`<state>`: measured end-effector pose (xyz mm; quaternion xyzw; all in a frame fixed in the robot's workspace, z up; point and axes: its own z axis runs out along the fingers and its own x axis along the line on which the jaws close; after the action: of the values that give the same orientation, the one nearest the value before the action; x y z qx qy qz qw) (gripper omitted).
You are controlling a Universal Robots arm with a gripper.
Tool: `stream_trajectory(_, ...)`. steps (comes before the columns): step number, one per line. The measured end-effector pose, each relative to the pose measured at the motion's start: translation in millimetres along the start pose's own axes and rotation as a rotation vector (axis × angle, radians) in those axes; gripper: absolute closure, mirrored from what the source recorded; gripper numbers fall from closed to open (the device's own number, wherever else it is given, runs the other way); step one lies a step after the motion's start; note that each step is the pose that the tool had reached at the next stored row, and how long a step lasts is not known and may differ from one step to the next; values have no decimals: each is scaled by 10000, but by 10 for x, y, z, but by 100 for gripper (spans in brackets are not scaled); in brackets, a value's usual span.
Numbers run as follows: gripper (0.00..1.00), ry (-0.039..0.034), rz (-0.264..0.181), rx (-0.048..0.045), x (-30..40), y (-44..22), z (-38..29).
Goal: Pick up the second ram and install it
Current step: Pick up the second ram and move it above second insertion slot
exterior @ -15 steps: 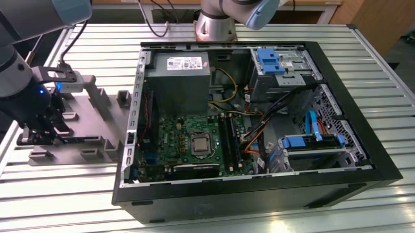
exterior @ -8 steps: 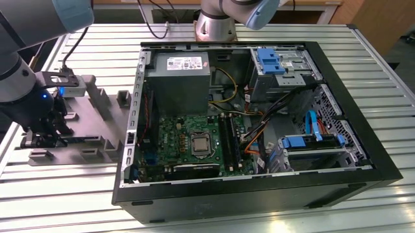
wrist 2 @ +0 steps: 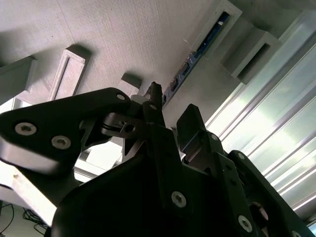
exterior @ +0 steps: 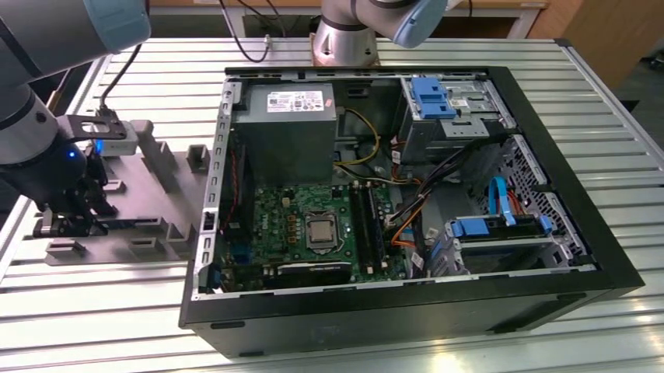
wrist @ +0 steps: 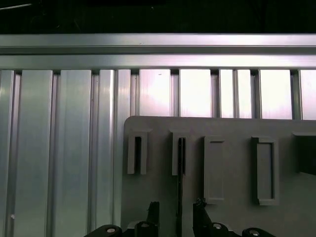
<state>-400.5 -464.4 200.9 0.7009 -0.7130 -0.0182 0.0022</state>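
The second ram [wrist: 180, 163] stands on edge in a slot of the grey fixture plate [wrist: 232, 128]. It is a thin dark stick with a blue-tinted end [wrist 2: 210, 35]. In both wrist views my gripper [wrist: 176, 210] is open, with one black fingertip [wrist: 153, 209] on each side of the stick's near end, apart from it. In the second wrist view the gripper [wrist 2: 173, 108] is close over the fixture [wrist 2: 123, 34]. In the exterior view the gripper [exterior: 71, 221] hangs low over the fixture [exterior: 155, 171], at that view's left, outside the computer case.
The open black computer case [exterior: 581, 256] lies on the slatted aluminium table [exterior: 93, 311], with the motherboard's long black memory slots [exterior: 365, 225] beside the processor socket [exterior: 316, 231]. Cables, blue drive brackets [exterior: 431, 97] and a power supply [exterior: 285, 124] crowd the case. Upright fixture posts [exterior: 161, 159] stand near the gripper.
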Motion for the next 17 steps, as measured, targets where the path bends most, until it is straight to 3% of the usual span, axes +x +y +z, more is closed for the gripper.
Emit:
stream_trajectory(8,61,-1,0,1,0,0,4)
stream_trajectory(9,68,-1,0,1,0,0,5)
stream_trajectory(17,68,-1,1,-1,-23,3,39)
